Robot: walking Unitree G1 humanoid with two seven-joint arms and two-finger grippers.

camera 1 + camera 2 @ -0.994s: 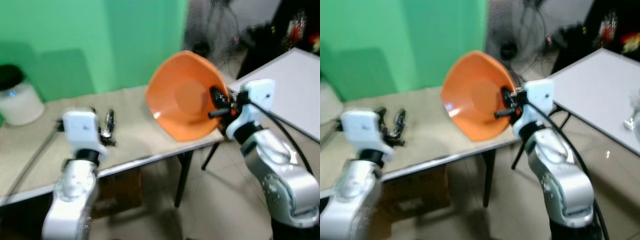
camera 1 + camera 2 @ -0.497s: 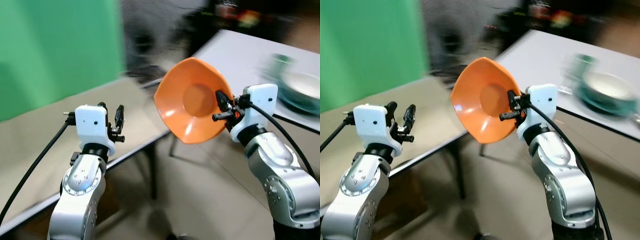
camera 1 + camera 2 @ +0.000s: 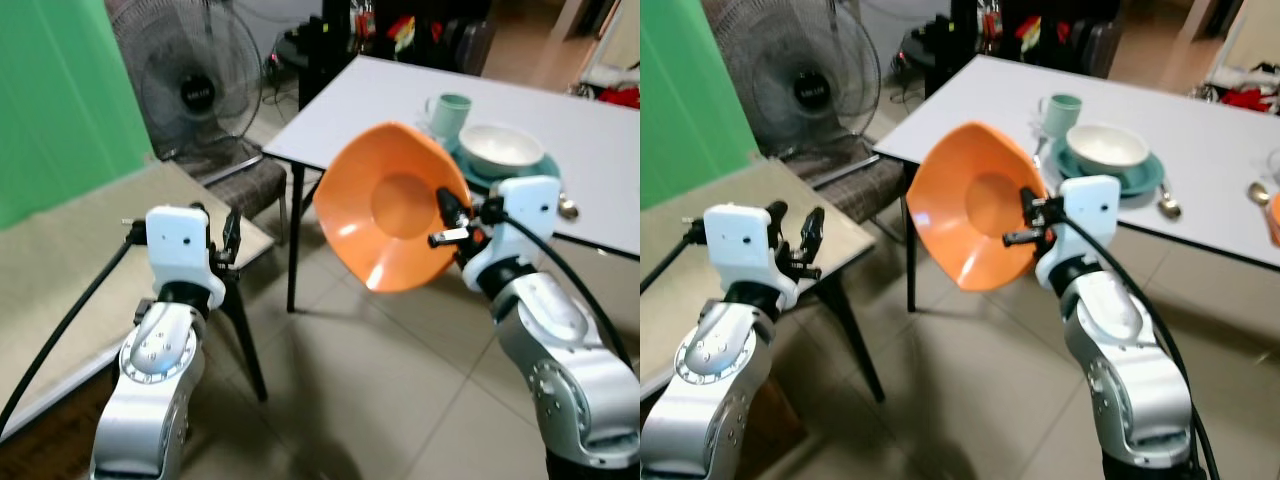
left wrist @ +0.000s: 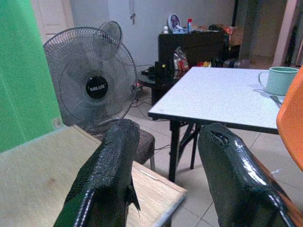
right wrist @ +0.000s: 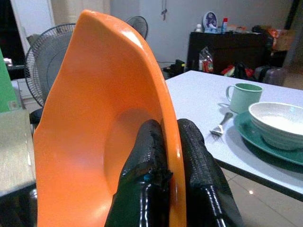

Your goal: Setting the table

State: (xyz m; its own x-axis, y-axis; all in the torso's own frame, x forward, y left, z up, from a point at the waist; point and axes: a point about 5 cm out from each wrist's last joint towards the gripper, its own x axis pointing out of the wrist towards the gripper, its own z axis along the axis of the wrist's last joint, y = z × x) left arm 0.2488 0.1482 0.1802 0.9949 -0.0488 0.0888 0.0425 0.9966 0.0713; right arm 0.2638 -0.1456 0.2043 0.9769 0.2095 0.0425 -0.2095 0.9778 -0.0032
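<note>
Item: orange bowl [image 3: 390, 215], centre of the left eye frame, held on edge with its hollow facing the camera.

Holder: my right gripper [image 3: 452, 218], fingers pinched on the bowl's right rim, one inside the hollow and one behind it. The right wrist view confirms the clamp: both black fingers [image 5: 147, 189] bracket the thin orange wall.

Spare: my left gripper [image 3: 795, 240], lower left of frame, fingers spread wide, carrying nothing. The left wrist view shows the open gap between them, with the fan [image 4: 90, 87] beyond.

Destination, by my judgement: the white table [image 3: 600, 150], upper right of frame. It lies ahead and to the right of the bowl, on the right arm's side, so the right arm is the nearer and is already loaded. A place is laid there: a teal plate [image 3: 1145, 178] with a white bowl [image 3: 1107, 146] on it, a green mug [image 3: 1061, 108] just beside it, a spoon [image 3: 1167, 205] near the plate.

View differences: the right wrist view shows a fork [image 5: 221, 126] between mug and plate, hard to make out from the head. The head views show the beige table [image 3: 70, 260] at lower left.
</note>
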